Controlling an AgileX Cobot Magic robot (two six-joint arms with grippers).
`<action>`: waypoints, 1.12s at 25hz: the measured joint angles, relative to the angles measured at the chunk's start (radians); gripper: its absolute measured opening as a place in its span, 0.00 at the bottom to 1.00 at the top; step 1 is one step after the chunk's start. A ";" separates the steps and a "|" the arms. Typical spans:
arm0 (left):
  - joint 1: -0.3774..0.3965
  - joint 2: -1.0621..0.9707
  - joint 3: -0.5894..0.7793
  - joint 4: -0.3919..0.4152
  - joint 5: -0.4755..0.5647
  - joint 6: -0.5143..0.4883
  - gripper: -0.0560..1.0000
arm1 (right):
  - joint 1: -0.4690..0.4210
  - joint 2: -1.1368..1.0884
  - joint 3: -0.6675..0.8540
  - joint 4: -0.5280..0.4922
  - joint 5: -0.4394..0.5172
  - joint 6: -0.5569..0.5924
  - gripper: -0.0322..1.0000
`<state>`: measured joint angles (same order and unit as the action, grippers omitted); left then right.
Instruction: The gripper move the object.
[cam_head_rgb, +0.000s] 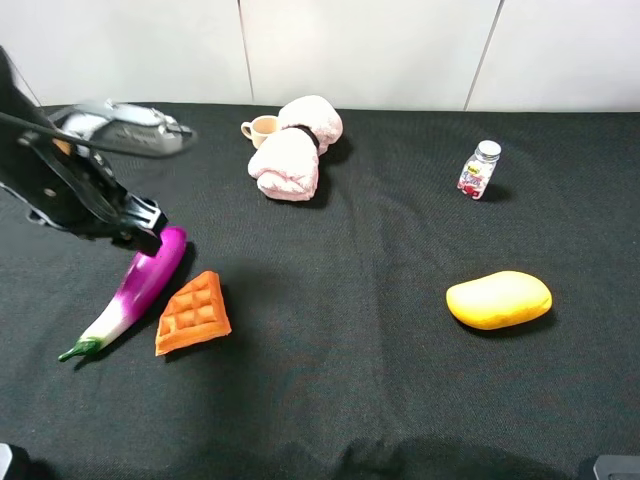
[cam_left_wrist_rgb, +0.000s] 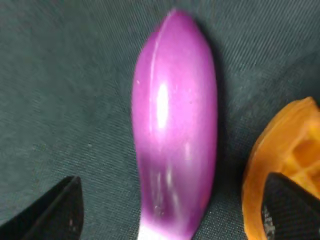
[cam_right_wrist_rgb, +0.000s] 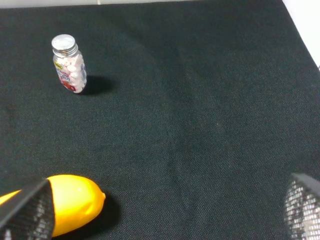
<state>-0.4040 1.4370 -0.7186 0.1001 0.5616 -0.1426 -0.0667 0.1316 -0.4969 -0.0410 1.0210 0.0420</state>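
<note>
The left gripper (cam_head_rgb: 150, 232) is being held low at the left of the overhead frame, over the thick purple end of the eggplant (cam_head_rgb: 135, 292). In the left wrist view its two black fingertips (cam_left_wrist_rgb: 55, 212) are seen spread wide at the lower corners of the frame, with the eggplant (cam_left_wrist_rgb: 175, 130) lying between them on the cloth and touched by neither, so nothing is being gripped. One fingertip is being shown in front of the orange waffle wedge (cam_left_wrist_rgb: 285, 165) at the lower right edge of that view. In the overhead frame the eggplant is lying at the lower left, slanted, with its purple end toward the gripper and its white part and green stem pointing toward the lower left corner. The waffle wedge (cam_head_rgb: 193, 313) is lying just beside it on the right. The black tablecloth (cam_head_rgb: 340, 380) is covering the whole work surface. Near the upper middle of the overhead frame, rolled pink towels (cam_head_rgb: 297, 148) are lying with a small cup (cam_head_rgb: 260, 129) against their left side. The right gripper (cam_right_wrist_rgb: 165, 212) is being shown only in the right wrist view, its two fingertips standing far apart at the lower corners and holding nothing. A yellow mango (cam_head_rgb: 498, 299) is lying at the right, and a small bottle (cam_head_rgb: 478, 170) with a silver cap is standing upright in the upper right.
</note>
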 joint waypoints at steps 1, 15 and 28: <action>0.000 -0.033 0.000 0.007 0.010 -0.001 0.77 | 0.000 0.000 0.000 0.000 0.000 0.000 0.70; 0.000 -0.567 0.000 0.095 0.320 -0.101 0.88 | 0.000 0.000 0.000 0.000 0.000 0.000 0.70; 0.119 -0.951 0.009 0.123 0.547 -0.097 0.88 | 0.000 0.000 0.000 0.000 0.000 0.000 0.70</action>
<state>-0.2850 0.4858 -0.7099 0.2231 1.1088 -0.2393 -0.0667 0.1316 -0.4969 -0.0410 1.0210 0.0420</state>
